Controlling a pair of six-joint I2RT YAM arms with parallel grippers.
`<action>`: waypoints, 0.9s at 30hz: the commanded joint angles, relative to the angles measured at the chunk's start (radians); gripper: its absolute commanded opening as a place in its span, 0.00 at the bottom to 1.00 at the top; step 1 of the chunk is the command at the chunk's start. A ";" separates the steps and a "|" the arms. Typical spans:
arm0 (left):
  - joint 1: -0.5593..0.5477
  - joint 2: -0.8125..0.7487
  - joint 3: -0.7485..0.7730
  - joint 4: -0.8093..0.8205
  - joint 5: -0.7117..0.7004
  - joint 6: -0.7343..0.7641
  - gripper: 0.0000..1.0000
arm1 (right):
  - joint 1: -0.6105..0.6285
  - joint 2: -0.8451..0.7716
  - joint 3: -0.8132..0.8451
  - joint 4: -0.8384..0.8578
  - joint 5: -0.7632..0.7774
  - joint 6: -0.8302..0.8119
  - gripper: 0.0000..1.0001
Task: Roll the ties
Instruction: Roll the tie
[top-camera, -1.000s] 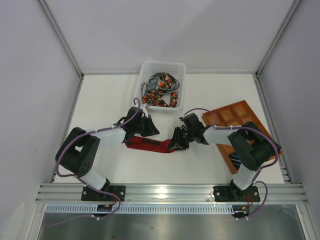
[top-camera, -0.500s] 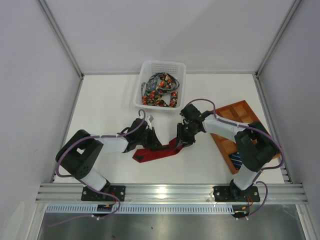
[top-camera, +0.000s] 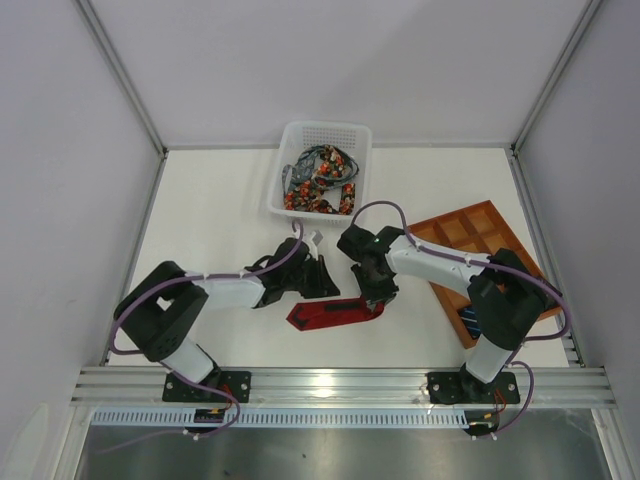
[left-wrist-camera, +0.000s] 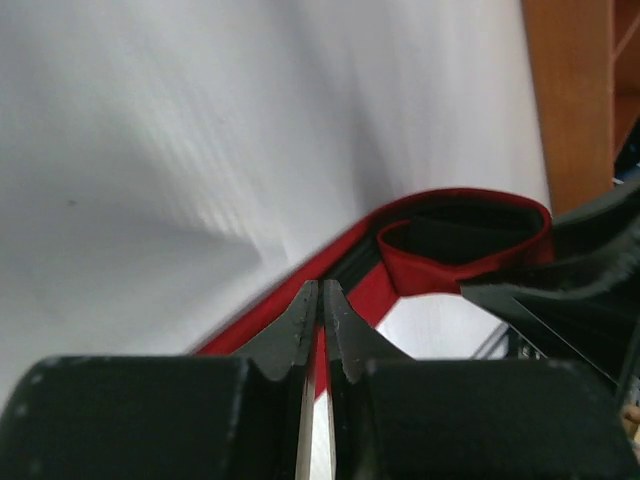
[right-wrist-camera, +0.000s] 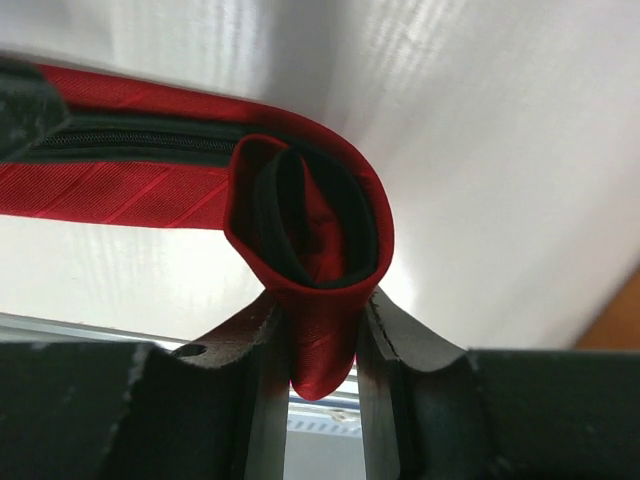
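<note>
Red tie (top-camera: 335, 312), flat a second ago, now starts its roll, coiled end clamped by my right claw (right-wrist-camera: 320, 372) while my left claw (left-wrist-camera: 320, 318) is shut, empty, near it.

The plain deep red cloth tie (right-wrist-camera: 120, 190) is woven, with a fine diagonal rib and a soft sheen; its inner face is a dull black lining. The white bench (top-camera: 220, 200) is smooth and faintly glossy — light streaks across it. The jaws of the left gripper (left-wrist-camera: 320, 292) and right gripper (right-wrist-camera: 320, 300) are matt black plastic, slightly grainy. The white perforated plastic basket (top-camera: 325, 127) looks smooth and moulded; the dark floral-dotted cloth ties (top-camera: 320, 182) in it look matt. The orange-brown gridded tray (top-camera: 470, 225) has a satin, wood-like face — the silver metal rail (top-camera: 340, 383) looks brushed.
</note>
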 joint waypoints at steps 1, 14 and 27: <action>-0.034 -0.051 0.019 0.059 0.047 -0.061 0.10 | 0.016 -0.008 0.053 -0.083 0.124 -0.016 0.11; -0.106 0.161 0.082 0.294 0.159 -0.199 0.05 | 0.045 0.004 0.085 -0.078 0.115 0.021 0.12; -0.106 0.274 0.130 0.312 0.145 -0.206 0.03 | 0.090 0.018 0.096 -0.072 0.140 0.030 0.33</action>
